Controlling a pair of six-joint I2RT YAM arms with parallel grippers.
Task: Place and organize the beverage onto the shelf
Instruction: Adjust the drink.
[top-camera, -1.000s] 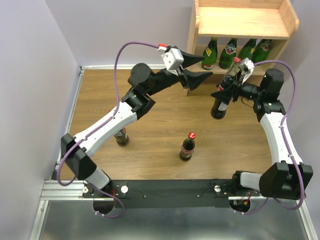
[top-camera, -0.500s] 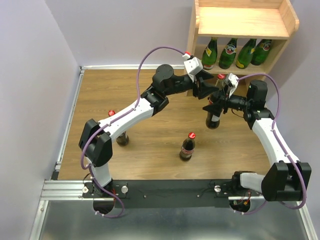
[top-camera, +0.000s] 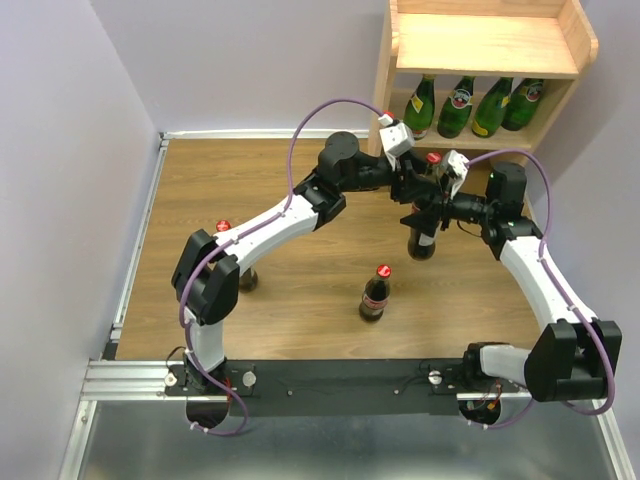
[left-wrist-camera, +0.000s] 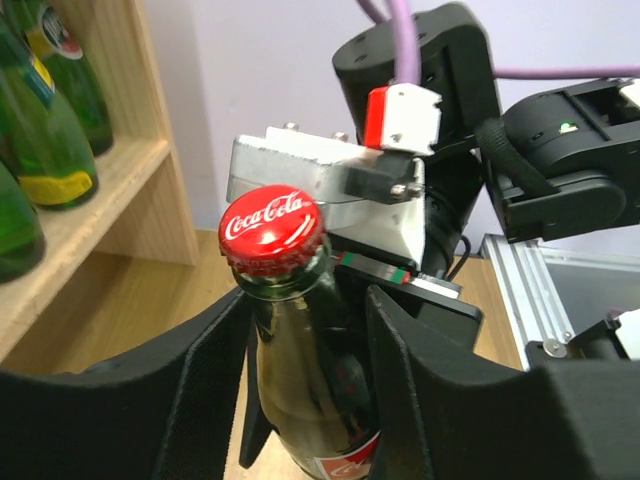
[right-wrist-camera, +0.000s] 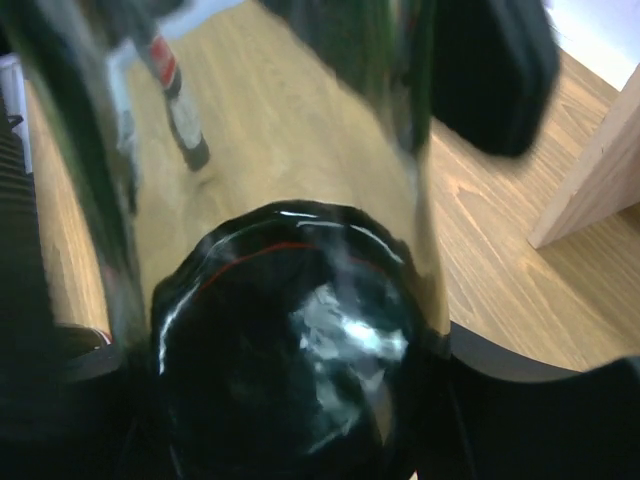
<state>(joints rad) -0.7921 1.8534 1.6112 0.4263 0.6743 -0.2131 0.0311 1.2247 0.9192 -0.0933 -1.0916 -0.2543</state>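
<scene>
- The glossy dark cola bottle (left-wrist-camera: 272, 232) is clamped round its body by the right gripper (right-wrist-camera: 290, 400).
- Its neck, red crimped cap above, is flanked by the left gripper (left-wrist-camera: 305, 300), jaws parted.
- It is held just before the pale wooden shelf (top-camera: 490, 45).

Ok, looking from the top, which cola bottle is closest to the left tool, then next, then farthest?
1. The held cola bottle: on the right side, its neck inside the left tool.
2. The middle cola bottle: standing alone, closer to the arm bases.
3. The left cola bottle: far left, partly under the left arm.
</scene>
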